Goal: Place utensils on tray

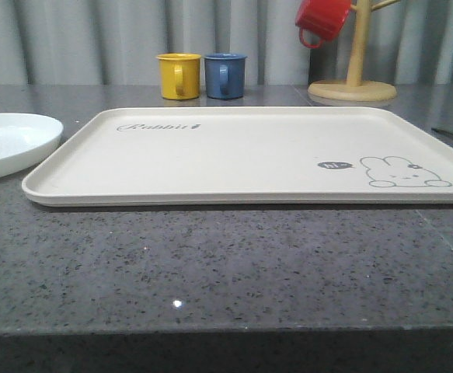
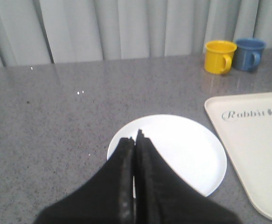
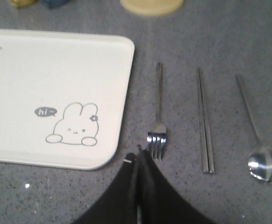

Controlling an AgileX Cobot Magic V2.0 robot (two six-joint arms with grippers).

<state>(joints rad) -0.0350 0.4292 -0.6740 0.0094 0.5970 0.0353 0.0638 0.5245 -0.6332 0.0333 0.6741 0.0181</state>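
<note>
The cream rabbit tray (image 1: 242, 148) lies bare in the middle of the grey counter, also seen as the tray (image 3: 24, 70) and the tray (image 2: 261, 154). To its left rests the round white plate (image 1: 5, 140), the same plate (image 2: 187, 154) under my left gripper (image 2: 136, 137), which is shut and holds nothing. Beside the tray's right edge lie a silver fork (image 3: 158, 116), metal chopsticks (image 3: 205, 123) and a spoon (image 3: 257, 140), side by side on the counter. My right gripper (image 3: 138, 156) is shut and empty, just short of the fork's tines.
A yellow cup (image 1: 179, 75) and a blue cup (image 1: 224, 74) stand behind the tray. A wooden mug tree (image 1: 354, 81) at the back right carries a red cup (image 1: 322, 19). Grey curtains close off the back.
</note>
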